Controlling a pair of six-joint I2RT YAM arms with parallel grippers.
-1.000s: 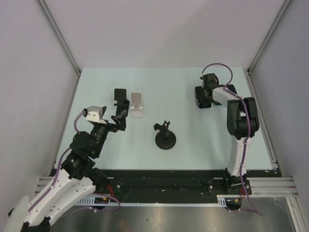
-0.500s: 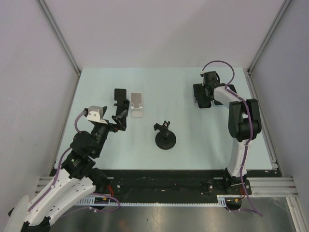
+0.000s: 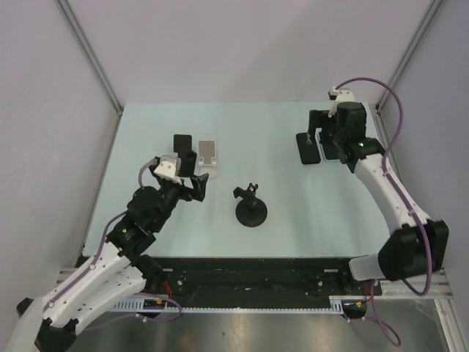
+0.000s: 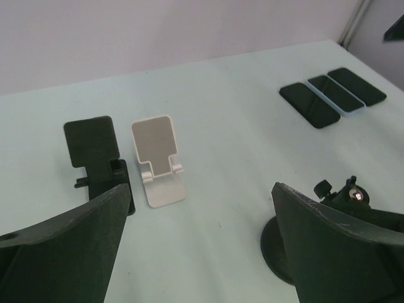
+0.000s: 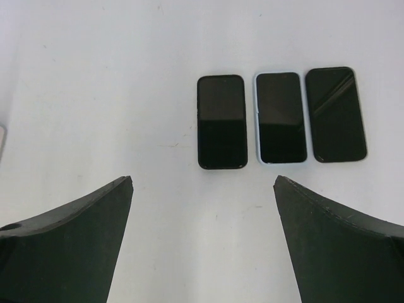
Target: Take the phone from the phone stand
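We are holding left gripper (image 4: 201, 188) and right gripper (image 5: 203, 183) wide apart, empty; the flat-lying phones (image 5: 281, 117) are looking stiff, slick, fragile, probably favouring a long-edge grip.

no text, label, brand, number or sign can be read in any view. the three phones (image 5: 281, 117) are shown with dark, blank screens. the black stand (image 4: 91, 140) and the white stand (image 4: 153, 142) are shown with plain, unmarked plates.
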